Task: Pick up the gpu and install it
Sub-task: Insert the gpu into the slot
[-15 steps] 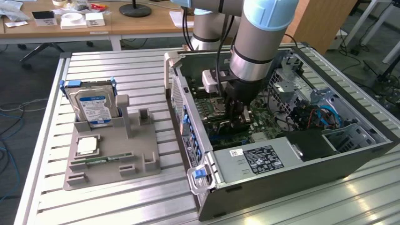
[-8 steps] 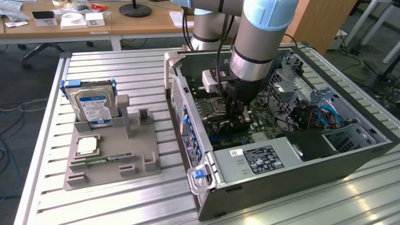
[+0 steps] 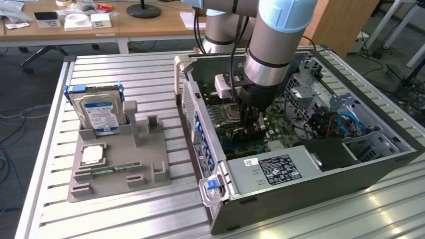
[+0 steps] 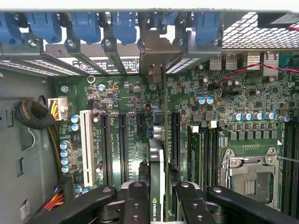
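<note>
Gripper (image 4: 158, 198) clamped on gpu (image 4: 157, 172), held edge-down inside case (image 3: 371, 167) to meet motherboard (image 4: 131, 107) slot.

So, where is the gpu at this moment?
In the wrist view the gpu stands on edge between the gripper fingers, over the motherboard slots inside the computer case.

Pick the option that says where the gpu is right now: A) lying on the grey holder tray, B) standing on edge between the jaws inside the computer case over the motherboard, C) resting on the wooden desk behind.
B: the gpu stands on edge between the jaws, over the motherboard slots inside the computer case.
</note>
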`<state>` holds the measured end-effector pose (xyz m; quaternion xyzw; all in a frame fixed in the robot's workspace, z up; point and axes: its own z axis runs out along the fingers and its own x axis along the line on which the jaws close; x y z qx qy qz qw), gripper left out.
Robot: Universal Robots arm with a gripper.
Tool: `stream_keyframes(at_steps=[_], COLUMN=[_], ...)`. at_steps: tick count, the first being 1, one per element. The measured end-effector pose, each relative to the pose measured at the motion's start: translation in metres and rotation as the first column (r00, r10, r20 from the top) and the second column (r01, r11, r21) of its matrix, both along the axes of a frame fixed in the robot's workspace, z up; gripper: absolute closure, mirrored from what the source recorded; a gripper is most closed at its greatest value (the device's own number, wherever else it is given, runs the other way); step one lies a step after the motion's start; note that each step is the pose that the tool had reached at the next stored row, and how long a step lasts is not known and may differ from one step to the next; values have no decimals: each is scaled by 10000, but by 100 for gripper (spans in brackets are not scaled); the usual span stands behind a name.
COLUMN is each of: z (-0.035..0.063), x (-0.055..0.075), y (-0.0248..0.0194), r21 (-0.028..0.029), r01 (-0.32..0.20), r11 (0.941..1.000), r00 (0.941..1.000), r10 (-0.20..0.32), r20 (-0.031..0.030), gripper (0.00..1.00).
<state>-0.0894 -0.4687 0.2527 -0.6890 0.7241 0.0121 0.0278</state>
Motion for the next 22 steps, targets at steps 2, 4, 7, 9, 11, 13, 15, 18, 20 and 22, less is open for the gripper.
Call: stream_keyframes(at_steps=[2, 4, 7, 9, 11, 13, 15, 18, 20, 22], z=[0, 0, -1, -2, -4, -9, -12, -23, -41, -43], x=[0, 0, 0, 0, -2, -5, -9, -15, -18, -20], y=[0, 0, 3, 3, 4, 5, 7, 8, 8, 7], r21=[1, 0, 0, -1, -1, -2, -2, -4, 5, -1], r01=[0, 0, -1, 0, 0, 0, -1, -1, -1, -2], r11=[10000, 10000, 10000, 10000, 10000, 10000, 10000, 10000, 10000, 10000], r00=[10000, 10000, 10000, 10000, 10000, 10000, 10000, 10000, 10000, 10000], r10=[0, 0, 1, 0, 0, 0, 1, 1, 1, 2], r20=[0, 0, 0, -1, 0, 2, 2, 4, 10, 7], gripper=[73, 73, 73, 73, 73, 73, 73, 73, 73, 73])
